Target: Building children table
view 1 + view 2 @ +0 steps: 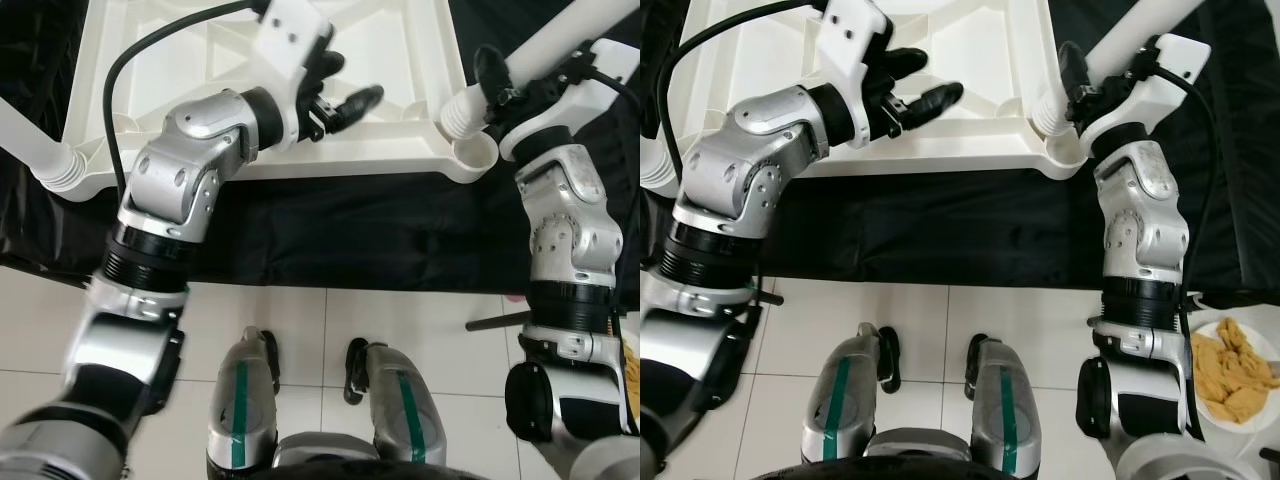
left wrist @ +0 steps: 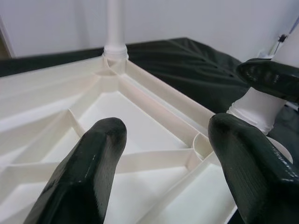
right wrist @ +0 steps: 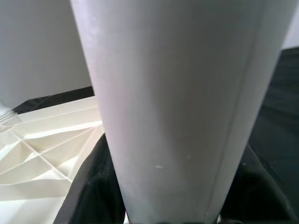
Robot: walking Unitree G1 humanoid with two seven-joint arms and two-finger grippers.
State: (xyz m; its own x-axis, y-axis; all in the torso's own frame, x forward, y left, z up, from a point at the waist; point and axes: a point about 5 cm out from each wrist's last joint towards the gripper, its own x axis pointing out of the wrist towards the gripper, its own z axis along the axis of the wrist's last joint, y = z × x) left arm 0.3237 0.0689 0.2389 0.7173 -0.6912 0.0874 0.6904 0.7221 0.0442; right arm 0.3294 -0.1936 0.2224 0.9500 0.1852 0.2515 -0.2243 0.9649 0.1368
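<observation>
From the head cameras, the white plastic tabletop (image 1: 390, 60) lies upside down on a black cloth (image 1: 350, 235), its ribbed underside up. The left gripper (image 1: 340, 85) hovers over those ribs with its two black fingers parted and nothing between them. The right gripper (image 1: 497, 80) is closed around a white table leg (image 1: 560, 35), whose threaded end (image 1: 462, 112) sits at the round corner socket (image 1: 478, 155) but leans away from it rather than standing straight. Another leg (image 1: 40, 160) pokes out at the robot's left corner. A plate of something yellow (image 1: 1232, 375) sits off to the right, beyond the right arm. In the left wrist view, the open fingers (image 2: 84, 172) frame the ribbed underside, with a leg already upright (image 2: 115, 28) in a far corner and the right arm's leg coming into the near socket (image 2: 202, 144). The right wrist view is mostly the leg's pale shaft (image 3: 173, 107) up close. I'd say the leg wants straightening over the socket before it is pressed or turned, with the free claw steadying the top so it doesn't slide on the cloth. How far the thread has entered is hard to judge, and the leg's far end is cut off.
</observation>
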